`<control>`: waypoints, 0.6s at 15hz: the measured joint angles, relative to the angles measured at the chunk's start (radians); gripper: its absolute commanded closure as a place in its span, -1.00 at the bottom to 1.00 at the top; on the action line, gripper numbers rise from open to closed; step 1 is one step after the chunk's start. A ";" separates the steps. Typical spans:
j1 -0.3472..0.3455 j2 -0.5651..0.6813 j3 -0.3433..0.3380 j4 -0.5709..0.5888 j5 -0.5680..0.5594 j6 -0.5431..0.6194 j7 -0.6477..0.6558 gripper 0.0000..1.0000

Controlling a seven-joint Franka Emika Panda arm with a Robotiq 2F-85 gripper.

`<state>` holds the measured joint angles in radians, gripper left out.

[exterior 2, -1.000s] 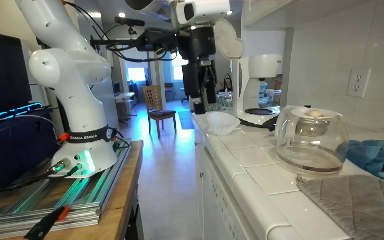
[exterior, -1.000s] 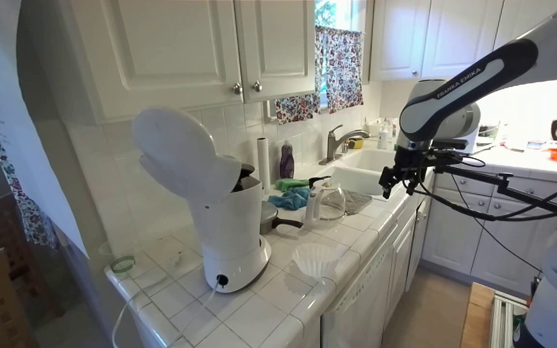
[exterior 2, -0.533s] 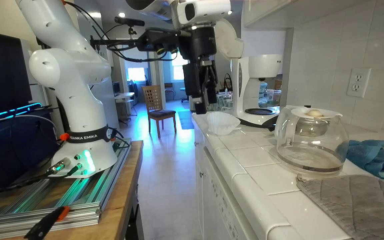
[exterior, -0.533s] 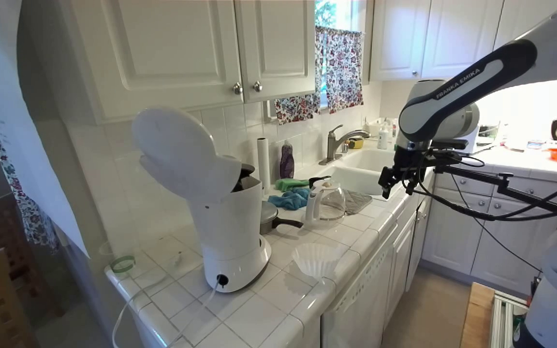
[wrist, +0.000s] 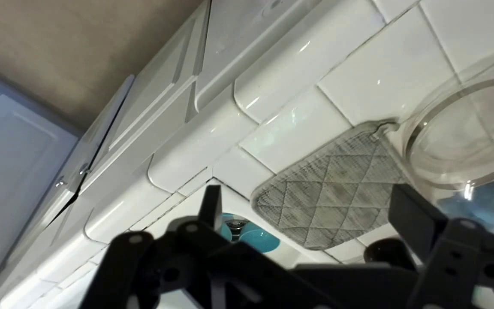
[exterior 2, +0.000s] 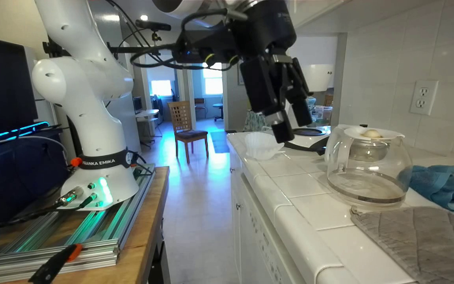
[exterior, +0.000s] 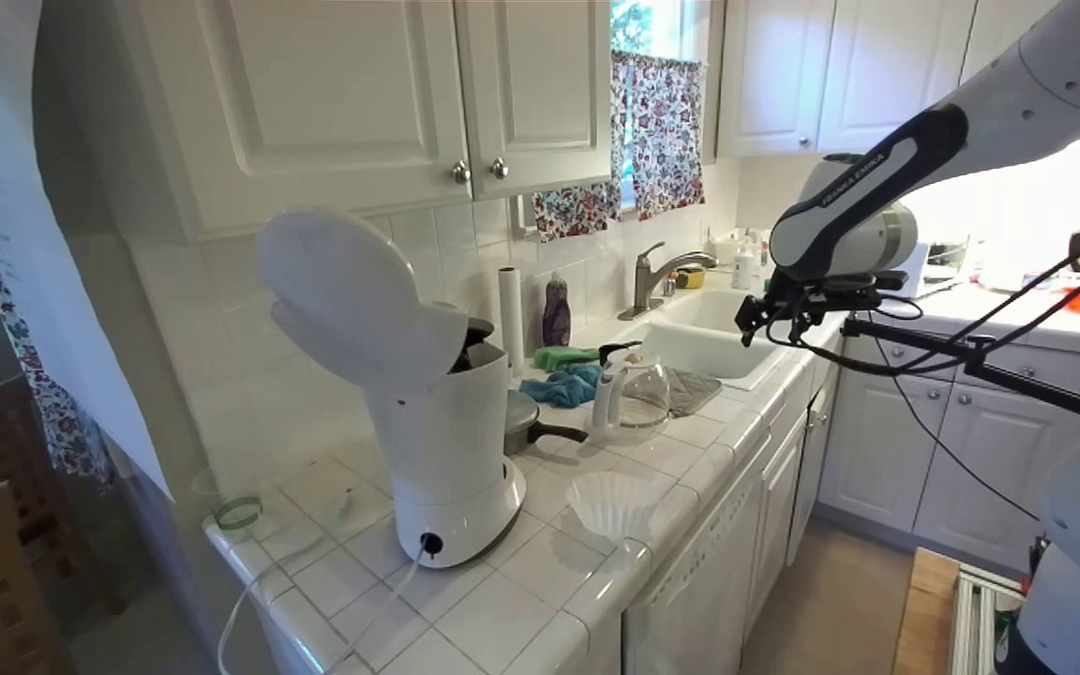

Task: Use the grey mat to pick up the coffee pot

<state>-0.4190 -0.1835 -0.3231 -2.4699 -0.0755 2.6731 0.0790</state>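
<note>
The coffee pot point(exterior 2: 369, 177) is a clear glass jug with a white handle and a white lid with a beige knob. It stands upright on the tiled counter in both exterior views. The quilted grey mat point(exterior 2: 420, 236) lies flat beside its base, one corner close to the glass. In the wrist view, the grey mat point(wrist: 332, 193) shows between the spread fingers, and the pot's base point(wrist: 474, 133) appears at the right edge. My gripper point(exterior 2: 293, 126) hangs in the air above counter height, tilted, open and holding nothing. Its fingers touch neither mat nor pot.
A tall white coffee machine point(exterior: 446, 450) with raised lid and a paper filter point(exterior: 613, 506) stand nearer the counter's end. A blue cloth point(exterior 2: 447, 185) and a black-handled pan point(exterior: 559, 431) lie close to the pot. Beside the mat, the sink point(exterior: 690, 352) holds blue cups point(wrist: 257, 238).
Over the last half second the arm has swung and its wrist has tilted. The gripper, earlier pointing nearly straight down, now slants toward the counter and looks larger. Mat and pot have stayed put.
</note>
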 measured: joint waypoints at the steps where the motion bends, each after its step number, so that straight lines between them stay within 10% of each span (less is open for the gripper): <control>1: 0.002 0.037 -0.005 0.027 0.001 0.011 -0.004 -1.00; 9: 0.018 0.274 -0.015 0.231 0.185 0.013 -0.219 -1.00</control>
<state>-0.4009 0.0900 -0.3383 -2.2385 0.1090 2.6860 -0.1398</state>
